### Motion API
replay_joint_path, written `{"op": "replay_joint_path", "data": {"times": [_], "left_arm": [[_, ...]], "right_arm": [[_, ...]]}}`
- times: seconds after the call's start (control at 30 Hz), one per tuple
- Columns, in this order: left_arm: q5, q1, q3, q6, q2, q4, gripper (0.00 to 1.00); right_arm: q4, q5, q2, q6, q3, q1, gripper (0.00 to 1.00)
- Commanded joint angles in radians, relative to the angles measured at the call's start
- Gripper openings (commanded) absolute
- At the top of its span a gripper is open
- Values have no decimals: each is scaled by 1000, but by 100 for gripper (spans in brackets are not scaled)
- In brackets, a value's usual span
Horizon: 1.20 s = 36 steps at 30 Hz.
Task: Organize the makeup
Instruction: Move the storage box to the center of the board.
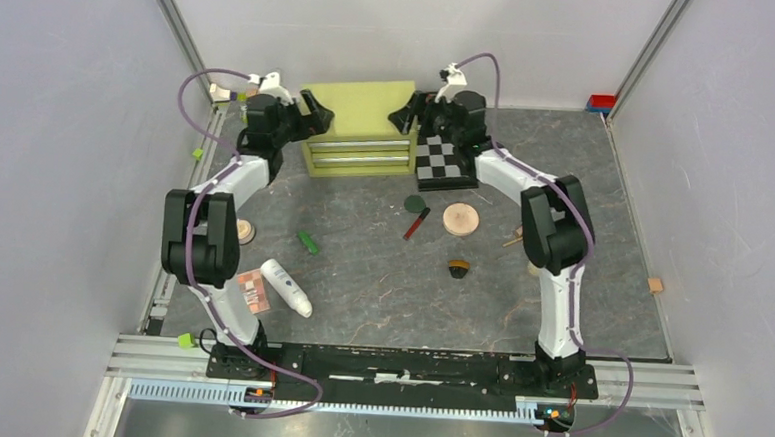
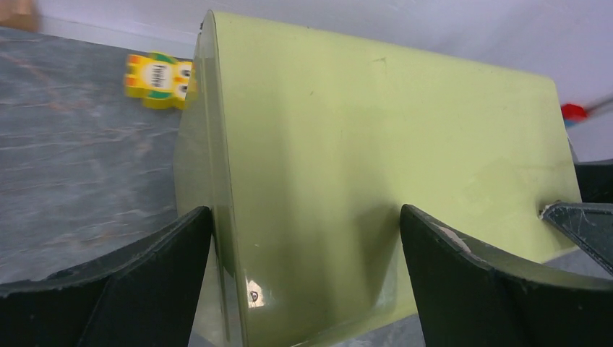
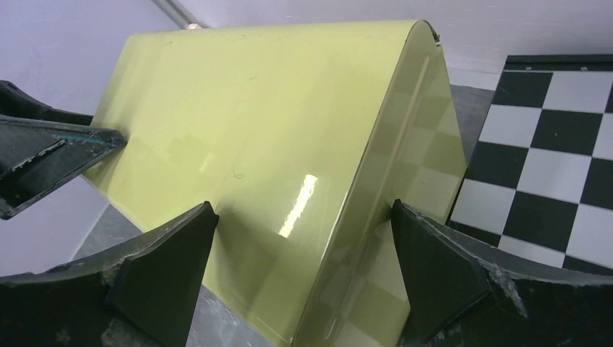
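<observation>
Both tools stand open at the far side of the counter: the left tool and the right tool each spread their jaws wide about one end of the yellow-green drawer chest, holding it between them. The makeup lies loose nearer the arm bases, well apart from both. All of it looks light, hard-shelled and probably slick. The white tube, just beside the square palette by the left arm, is likely best pinched across its body, and the flat palette by its edges. The round peach compact, dark green disc and red stick lie in front of the checkerboard. The stick may roll, and the low rounds want a pinch across the rim.
</observation>
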Motion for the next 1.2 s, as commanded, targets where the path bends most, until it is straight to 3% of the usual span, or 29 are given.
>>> {"op": "replay_joint_path", "data": {"times": [0.0, 0.27, 0.5, 0.9, 1.17], "left_arm": [[265, -273, 72, 7, 37, -14, 100], [220, -492, 66, -20, 61, 3, 100], [212, -529, 12, -80, 22, 41, 100], [184, -556, -181, -45, -187, -25, 100], [130, -604, -355, -58, -423, -73, 100]], "right_arm": [[19, -93, -152, -52, -158, -31, 97], [-119, -98, -317, -159, -336, -141, 97], [-113, -132, -425, -117, -502, -141, 97], [-86, -70, -619, -81, -751, 12, 97], [-90, -56, -783, -50, -927, 100, 97]]}}
